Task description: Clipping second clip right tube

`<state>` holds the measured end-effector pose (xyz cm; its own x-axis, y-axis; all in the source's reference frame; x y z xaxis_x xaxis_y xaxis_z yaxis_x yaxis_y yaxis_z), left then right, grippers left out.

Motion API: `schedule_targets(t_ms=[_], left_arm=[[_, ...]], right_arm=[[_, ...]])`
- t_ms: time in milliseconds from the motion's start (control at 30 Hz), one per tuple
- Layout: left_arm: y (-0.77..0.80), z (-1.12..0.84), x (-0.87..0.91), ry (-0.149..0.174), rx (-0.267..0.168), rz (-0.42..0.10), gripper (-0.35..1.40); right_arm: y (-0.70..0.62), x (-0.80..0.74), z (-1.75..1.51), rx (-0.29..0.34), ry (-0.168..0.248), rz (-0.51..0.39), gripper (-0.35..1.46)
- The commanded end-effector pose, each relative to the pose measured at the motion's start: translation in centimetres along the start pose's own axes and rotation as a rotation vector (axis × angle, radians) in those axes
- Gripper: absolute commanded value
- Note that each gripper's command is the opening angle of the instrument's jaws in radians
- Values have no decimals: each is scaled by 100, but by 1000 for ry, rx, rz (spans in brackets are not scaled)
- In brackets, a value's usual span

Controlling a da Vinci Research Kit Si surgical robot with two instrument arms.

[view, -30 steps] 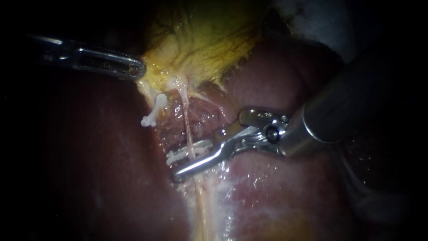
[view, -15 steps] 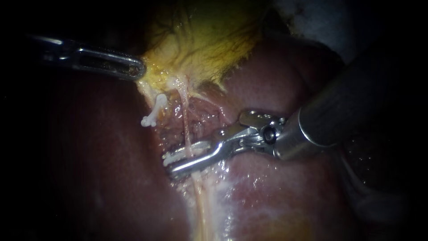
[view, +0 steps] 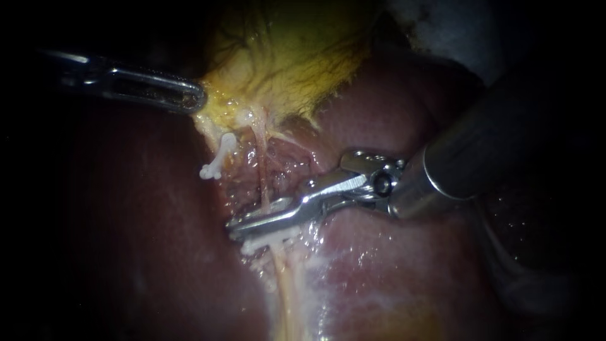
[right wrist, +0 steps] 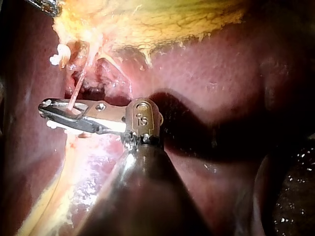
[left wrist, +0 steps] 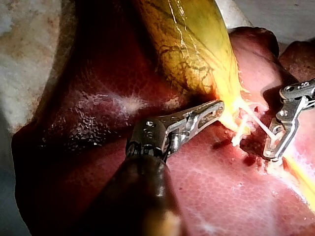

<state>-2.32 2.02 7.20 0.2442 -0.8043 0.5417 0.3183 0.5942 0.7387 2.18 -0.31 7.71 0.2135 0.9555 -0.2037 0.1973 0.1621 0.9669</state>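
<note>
My right instrument comes in from the right, and its jaws lie across the thin pink right tube. They are shut on a white clip that straddles the tube. Another clip, already on the tube, shows just under the lower jaw. In the right wrist view the tube runs down between the jaws. Another white clip sits on the left tube. My left instrument is shut on yellow tissue at the neck of the gallbladder, also seen in the left wrist view.
Dark red liver surrounds the tubes on both sides. A pale, wet strip of tissue runs down from the tube. The gallbladder is stretched away from the liver. The right instrument's thick shaft fills the right side.
The right instrument's jaws have slid further left across the tube and narrowed onto the clip. Another clip, already on the tube, now shows below the jaw. The left instrument has not moved.
</note>
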Motion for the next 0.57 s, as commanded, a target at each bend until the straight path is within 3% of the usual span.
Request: schedule_targets(t_ms=[33,567], left_arm=[[0,0,0,0,0,0,-35],[0,0,0,0,0,0,-35]], right_arm=[[-1,0,0,-2,0,-2,-35],[0,-3,2,8,-15,-3,-35]])
